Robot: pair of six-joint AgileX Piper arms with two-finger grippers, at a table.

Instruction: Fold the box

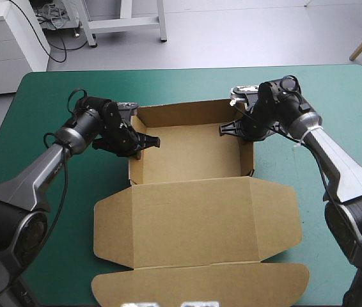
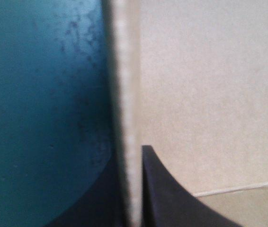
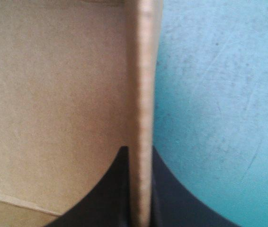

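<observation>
The brown box [image 1: 187,150] stands as an open tray at mid-table, walls raised, with its lid [image 1: 197,220] lying flat toward the near edge. My left gripper [image 1: 144,142] is shut on the box's left wall; in the left wrist view the wall's edge [image 2: 127,118] runs up between the black fingers [image 2: 172,194]. My right gripper [image 1: 231,128] is shut on the right wall near its far corner; in the right wrist view that wall's edge [image 3: 143,109] sits pinched between the black fingers [image 3: 110,198].
The teal-green cover [image 1: 53,211] lies bare to the left and right of the box. The lid's side flaps [image 1: 110,224] spread out flat, and a front flap [image 1: 200,284] reaches close to the near edge.
</observation>
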